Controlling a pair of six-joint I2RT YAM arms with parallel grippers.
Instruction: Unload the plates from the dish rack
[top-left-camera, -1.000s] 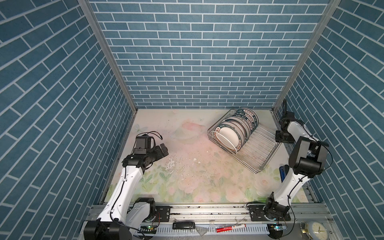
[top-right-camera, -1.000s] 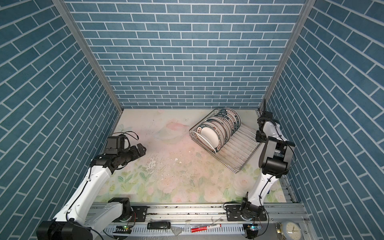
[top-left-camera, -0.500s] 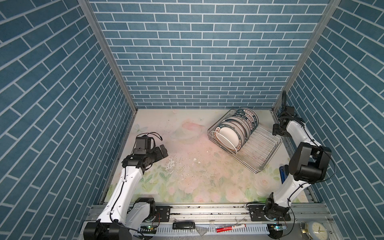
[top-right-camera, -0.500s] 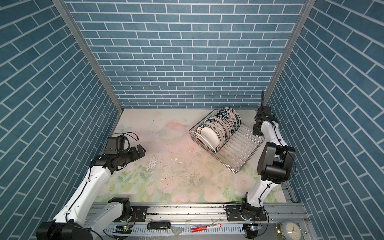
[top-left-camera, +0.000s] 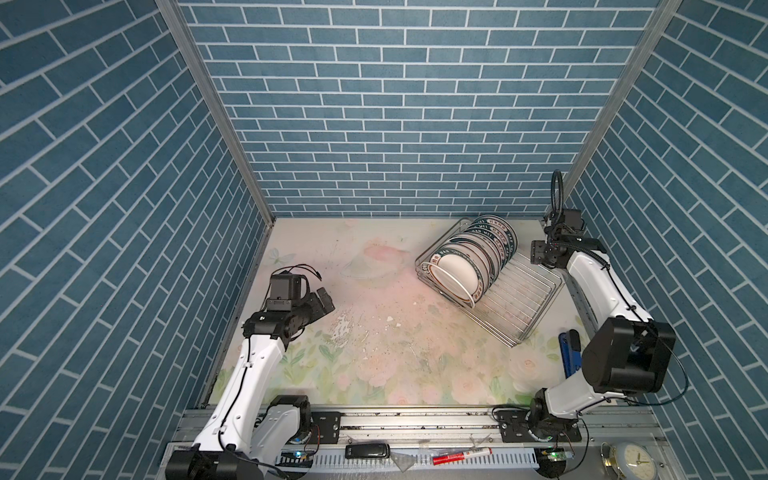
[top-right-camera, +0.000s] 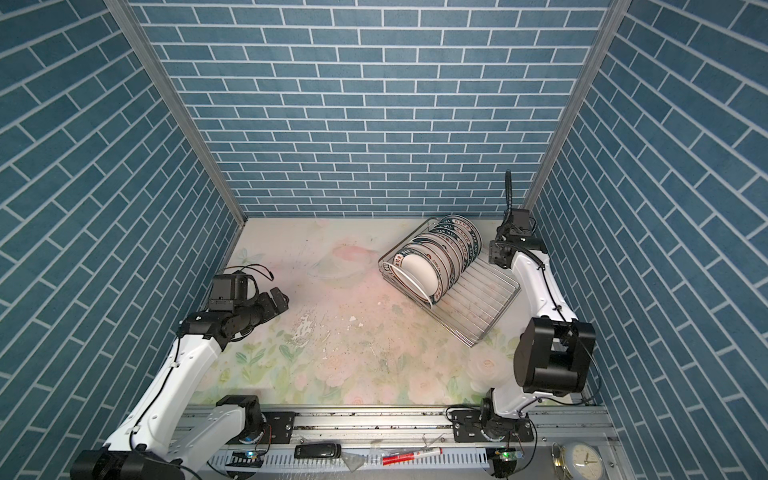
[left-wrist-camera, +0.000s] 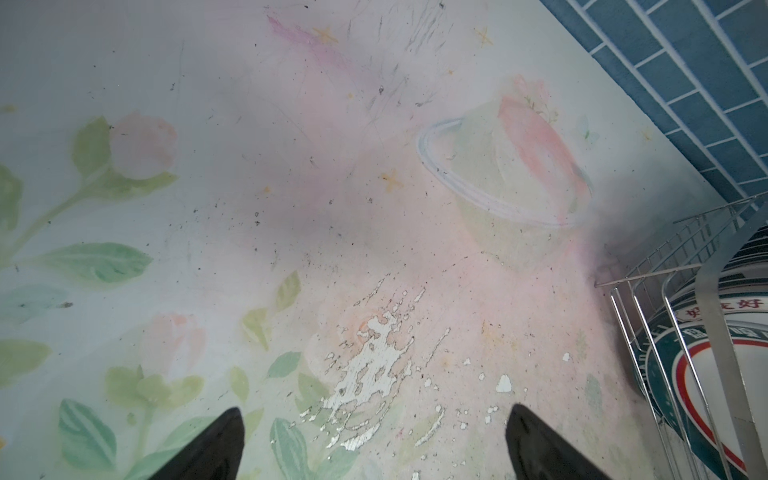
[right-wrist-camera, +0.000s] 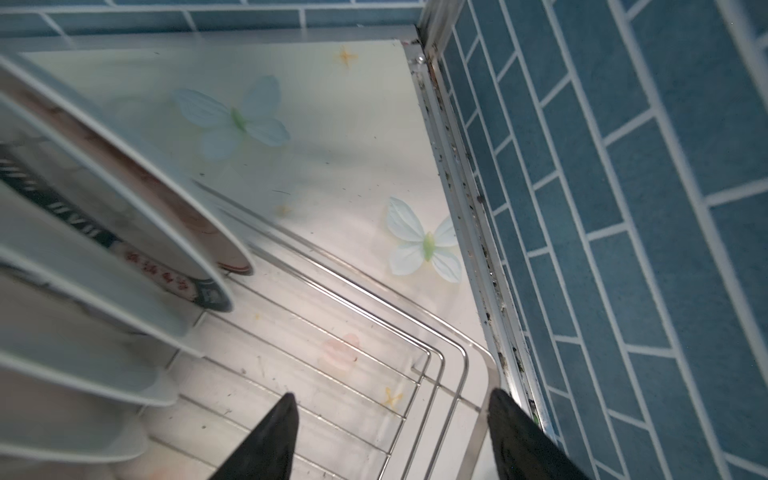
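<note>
- While the plates (top-left-camera: 469, 266) (top-right-camera: 436, 259) stand on edge in a tight row, filling the end of the dish rack (top-left-camera: 521, 309) (top-right-camera: 482, 305) nearer the middle of the surface (top-left-camera: 374, 357), neither arm has hold of one.
- The rack sits at an angle in the right rear part of the surface. The half of it towards the right wall is bare wire.
- The right arm (top-left-camera: 594, 282) hangs its jaws over the rack's back corner by the right wall. They are parted, with nothing between them.
- In the right wrist view the plate rims (right-wrist-camera: 104, 249) lie just beside those jaws, and the rack's wire corner (right-wrist-camera: 436, 357) lies beneath them.
- The left arm (top-left-camera: 257, 365) holds its jaws wide open and empty above the flowered surface on the left, well apart from the rack.
- The left wrist view catches only the rack's end (left-wrist-camera: 648, 299) and the front plate (left-wrist-camera: 715, 382) at its edge.
</note>
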